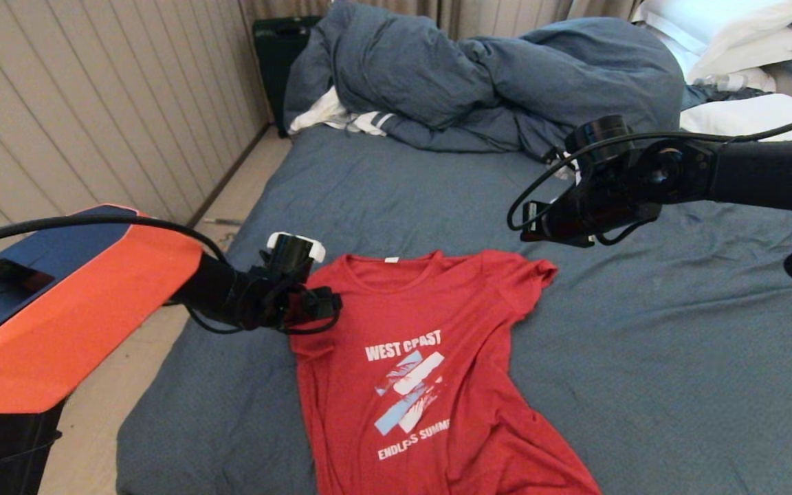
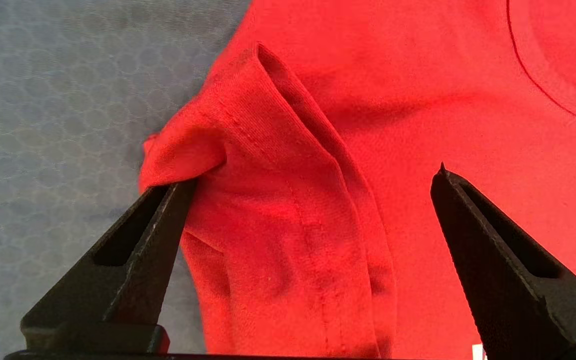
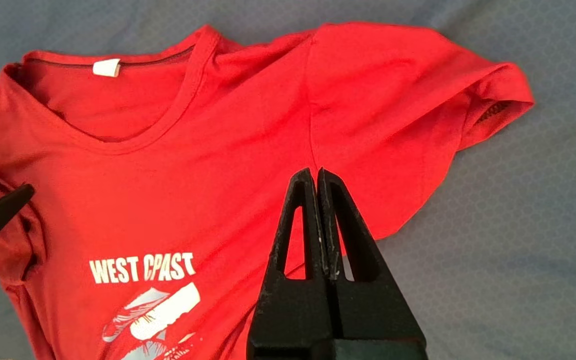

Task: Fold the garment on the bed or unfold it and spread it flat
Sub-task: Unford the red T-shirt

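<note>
Both hands empty: left hand (image 2: 313,175) spread over the garment's (image 1: 430,357) sleeve edge, right hand (image 3: 316,175) shut.

The red short-sleeved cotton T-shirt (image 1: 430,371) carries white capital lettering on its chest: "WEST COAST" (image 1: 403,346) (a fold makes the second word look like "CPAST") above a light-blue-and-white diagonal graphic (image 1: 410,392). Below the graphic stands "ENDLESS SUMM" (image 1: 413,441), the rest lost in a crease. The small white neck label (image 3: 106,67) shows no readable print.

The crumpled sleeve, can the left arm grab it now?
Probably yes: the left gripper is open, the bunched sleeve of the garment lies between its fingers, nothing in the way.
</note>
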Robot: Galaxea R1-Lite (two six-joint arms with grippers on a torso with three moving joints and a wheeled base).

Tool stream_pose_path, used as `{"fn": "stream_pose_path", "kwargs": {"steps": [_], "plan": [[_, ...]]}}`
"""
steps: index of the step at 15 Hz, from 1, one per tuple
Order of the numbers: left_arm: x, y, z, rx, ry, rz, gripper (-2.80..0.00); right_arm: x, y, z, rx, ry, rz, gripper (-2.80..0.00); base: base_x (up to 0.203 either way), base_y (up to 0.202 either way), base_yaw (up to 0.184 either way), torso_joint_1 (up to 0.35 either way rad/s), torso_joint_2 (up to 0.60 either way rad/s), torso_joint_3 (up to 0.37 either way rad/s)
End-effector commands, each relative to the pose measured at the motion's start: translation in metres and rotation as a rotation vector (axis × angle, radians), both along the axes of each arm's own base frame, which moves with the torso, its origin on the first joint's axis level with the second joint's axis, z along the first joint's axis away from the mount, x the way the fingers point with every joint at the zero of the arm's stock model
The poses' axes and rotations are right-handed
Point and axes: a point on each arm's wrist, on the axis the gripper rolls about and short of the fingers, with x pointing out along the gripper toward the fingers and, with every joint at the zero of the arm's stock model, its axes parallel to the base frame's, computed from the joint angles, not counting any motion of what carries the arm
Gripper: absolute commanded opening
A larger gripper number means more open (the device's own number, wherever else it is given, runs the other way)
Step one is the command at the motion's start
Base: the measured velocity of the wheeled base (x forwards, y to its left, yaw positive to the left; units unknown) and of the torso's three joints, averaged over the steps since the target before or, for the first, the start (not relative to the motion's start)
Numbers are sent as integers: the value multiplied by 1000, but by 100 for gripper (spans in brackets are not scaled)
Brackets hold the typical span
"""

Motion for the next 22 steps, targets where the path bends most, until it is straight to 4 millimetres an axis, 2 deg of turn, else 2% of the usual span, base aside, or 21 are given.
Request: {"fn": "stream_pose_path", "kwargs": {"steps": [1,5,8,11,12,21,22], "plan": [[-3,2,8,-8,-14,5,0,1,0,-1,0,4,1,-280,0,0,0,0,0,0],[-17,13,16,-2,-1,14,0,1,0,0,1,0,-1,-280,0,0,0,0,0,0],[-19,27,13,5,17,41,0,0,-1,1,2,-3,-2,-280,0,0,0,0,0,0],[-15,42,17,-9,-55,67,0,1,-1,1,2,-5,-4,-280,0,0,0,0,0,0],[-17,43,22,-12,-65,65,-280,1,-1,1,2,-3,-4,-280,0,0,0,0,0,0],[-8,39,8,-6,-53,65,-280,1,-3,1,2,-10,-6,-280,0,0,0,0,0,0],[-8,39,11,-9,-61,65,-280,1,-3,1,2,-10,-6,-280,0,0,0,0,0,0]]}}
